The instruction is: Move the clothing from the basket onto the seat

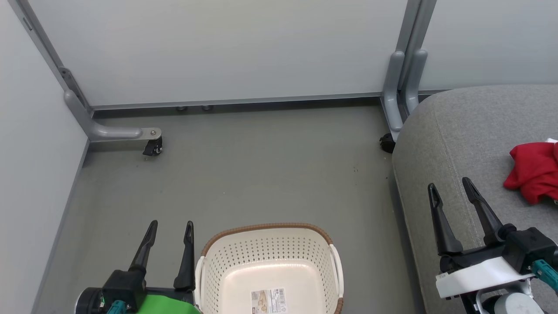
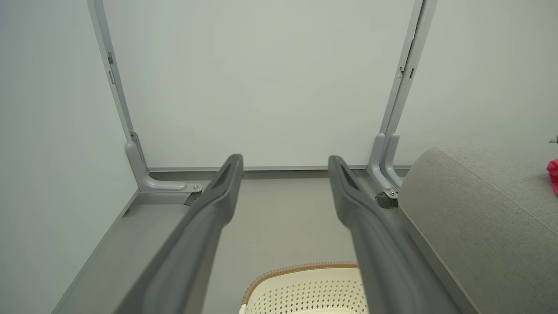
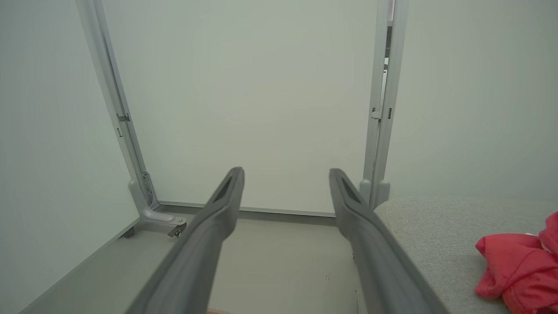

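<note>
Red clothing point(image 1: 529, 174) on seat point(image 1: 457, 144): probably soft, light, limp; pinch a raised fold; left tool point(image 1: 171, 224), right tool point(image 1: 449, 183) splayed empty.

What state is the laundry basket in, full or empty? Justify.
Empty, as far as visible: the basket holds just a paper label, while red clothing lies on the grey seat.

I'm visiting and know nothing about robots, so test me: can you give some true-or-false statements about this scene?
1. Red clothing lies on the grey seat. True.
2. The basket is full of clothes. False: what shows of its inside has a paper label, no clothes.
3. The right gripper grips the clothing. False: it is open, apart from it.
4. The left gripper is open beside the basket. True.
</note>
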`<state>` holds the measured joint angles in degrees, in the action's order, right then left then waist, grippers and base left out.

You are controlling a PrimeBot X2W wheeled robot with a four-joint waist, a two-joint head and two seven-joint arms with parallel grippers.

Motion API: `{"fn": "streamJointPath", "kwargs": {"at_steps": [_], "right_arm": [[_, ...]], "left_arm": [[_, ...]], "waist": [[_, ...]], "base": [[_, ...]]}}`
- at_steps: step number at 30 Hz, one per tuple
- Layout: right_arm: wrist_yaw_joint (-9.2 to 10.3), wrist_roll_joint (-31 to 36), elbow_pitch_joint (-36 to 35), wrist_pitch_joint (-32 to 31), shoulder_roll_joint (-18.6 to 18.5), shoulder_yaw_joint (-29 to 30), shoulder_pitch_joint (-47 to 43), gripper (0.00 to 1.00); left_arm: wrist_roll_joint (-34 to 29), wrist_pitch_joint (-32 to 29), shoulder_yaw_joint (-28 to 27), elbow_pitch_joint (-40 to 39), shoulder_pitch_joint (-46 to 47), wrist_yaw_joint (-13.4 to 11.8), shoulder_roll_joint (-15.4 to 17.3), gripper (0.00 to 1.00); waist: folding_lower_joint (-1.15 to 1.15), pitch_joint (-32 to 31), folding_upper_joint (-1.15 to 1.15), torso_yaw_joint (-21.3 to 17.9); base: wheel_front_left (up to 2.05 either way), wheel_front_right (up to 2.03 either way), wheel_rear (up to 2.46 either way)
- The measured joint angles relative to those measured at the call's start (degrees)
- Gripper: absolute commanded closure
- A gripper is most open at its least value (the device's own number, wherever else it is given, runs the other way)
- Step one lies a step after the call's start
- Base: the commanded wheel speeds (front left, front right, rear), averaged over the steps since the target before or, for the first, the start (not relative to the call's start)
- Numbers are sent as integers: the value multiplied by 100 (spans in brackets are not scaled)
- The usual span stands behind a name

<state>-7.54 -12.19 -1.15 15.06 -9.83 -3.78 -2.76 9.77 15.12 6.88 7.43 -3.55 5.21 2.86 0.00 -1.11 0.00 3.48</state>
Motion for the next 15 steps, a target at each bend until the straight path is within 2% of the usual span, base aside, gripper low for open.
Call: {"fn": "streamJointPath", "kwargs": {"at_steps": [15], "right_arm": [[0, -21, -7, 0, 1, 2, 0, 0]], "left_arm": [[-41, 1, 13, 24, -1, -66, 0, 0]], "waist": [[0, 5, 0, 2]], "base": [[0, 0, 0]]}}
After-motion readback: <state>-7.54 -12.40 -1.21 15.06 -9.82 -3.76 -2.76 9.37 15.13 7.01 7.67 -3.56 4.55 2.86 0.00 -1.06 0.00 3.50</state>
